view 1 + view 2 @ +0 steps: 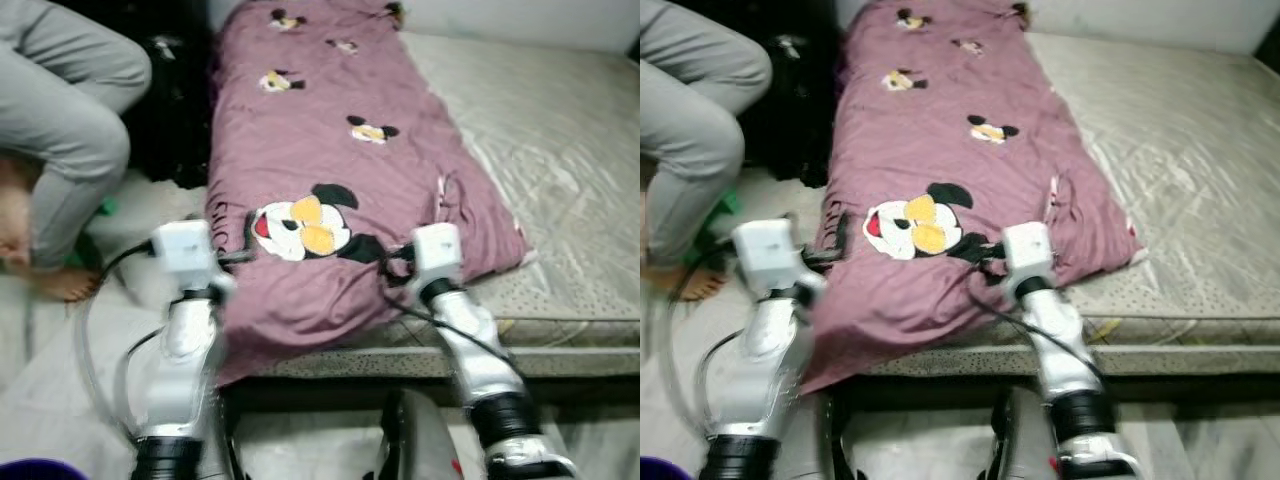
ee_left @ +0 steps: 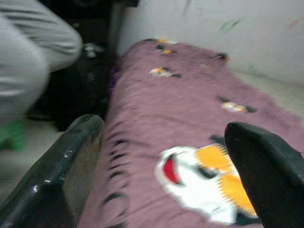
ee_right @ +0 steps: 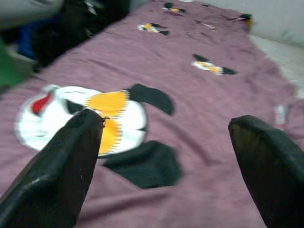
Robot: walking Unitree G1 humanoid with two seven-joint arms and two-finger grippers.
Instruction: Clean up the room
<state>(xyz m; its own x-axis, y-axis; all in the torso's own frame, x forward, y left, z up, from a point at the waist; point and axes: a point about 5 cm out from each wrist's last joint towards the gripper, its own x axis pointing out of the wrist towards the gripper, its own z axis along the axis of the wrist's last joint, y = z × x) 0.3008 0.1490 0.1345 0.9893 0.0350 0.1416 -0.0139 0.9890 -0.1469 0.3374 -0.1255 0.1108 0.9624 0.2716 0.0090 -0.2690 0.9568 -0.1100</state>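
The robot stands at the foot edge of the mattress (image 1: 560, 130), both arms reaching fwd over a purple blanket (image 1: 330, 150) printed w/ cartoon mouse faces. The blanket lies lengthwise along the mattress's left side, its near end draped over the foot edge and its left side hanging toward the floor. The right half of the mattress is bare.

Judged step: take the blanket's near end w/ both grippers so it can be folded or straightened. To do it well, each gripper should come down on the cloth near a foot-end corner, pinch a good fold rather than one thin layer, and both should lift together so the cloth stays even. The left arm needs care: a person's legs (image 1: 70, 110) are close by, left of the bed.

Left gripper (image 2: 166, 156): fingers spread wide, nothing held, hovering at the blanket's left edge next to the big mouse face (image 1: 300, 225). Right gripper (image 3: 164, 142): also wide open, empty, above the face's dark patches; not touching the cloth.
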